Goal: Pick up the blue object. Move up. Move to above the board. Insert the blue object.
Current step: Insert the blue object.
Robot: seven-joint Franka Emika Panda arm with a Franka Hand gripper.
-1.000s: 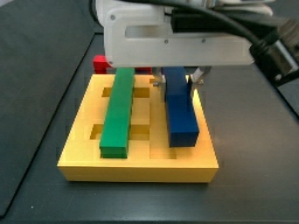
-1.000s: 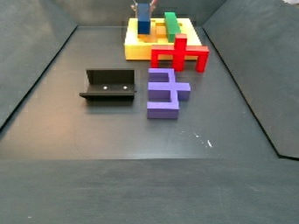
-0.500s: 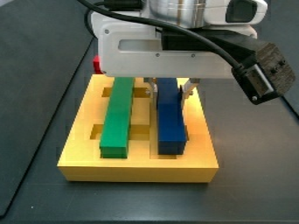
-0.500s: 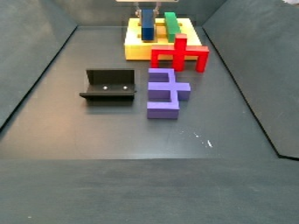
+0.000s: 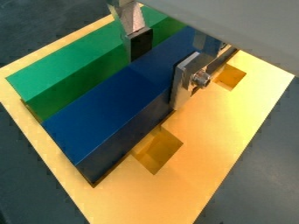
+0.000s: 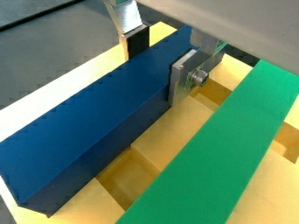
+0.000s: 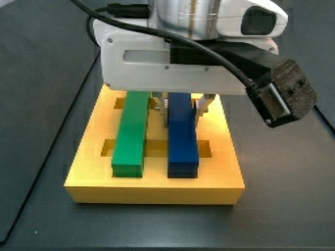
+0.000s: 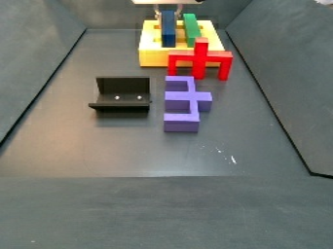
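Two fingers (image 6: 184, 77) of the gripper (image 5: 158, 63) are clamping the blue bar (image 5: 128, 105) around its middle, over the board (image 7: 157, 184). That bar is lying along the board, parallel to the green bar (image 7: 132, 129) beside it. Further along the floor are sitting a red piece (image 8: 201, 61), a purple block (image 8: 184, 103) and the fixture (image 8: 123, 94).

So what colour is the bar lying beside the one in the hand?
Green, clearest in a wrist view.
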